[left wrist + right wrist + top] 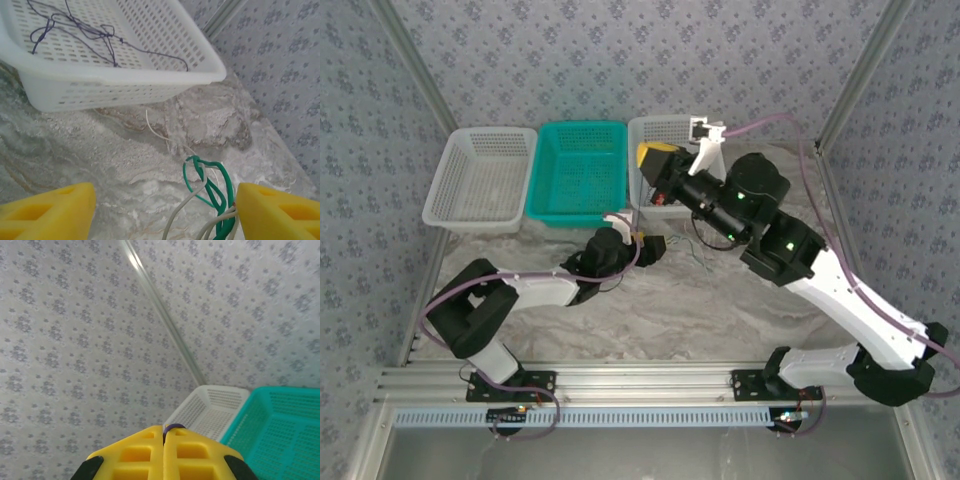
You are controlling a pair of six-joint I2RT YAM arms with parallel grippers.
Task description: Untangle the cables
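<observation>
With our right end effector (165,440) pinching the dark purple cable (95,35) over the white basket (125,80) at the counter's far edge, we should shut the wide-open left end effector (165,202) on the green cable (220,185) together with the whitish cable (165,132) tangled with it.

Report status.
Left gripper open, straddling tangled thin green wire and whitish wire. Right gripper shut on thin dark purple wire; rest lies in white perforated basket.

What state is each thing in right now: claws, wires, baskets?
Purple cable: knotted, mostly lying in white basket.
Green cable: twisted with white cable on the table.
White cable: tangled in the green one.
Left gripper: open.
Right gripper: shut, pinching purple cable.
Teal basket: looks empty.
</observation>
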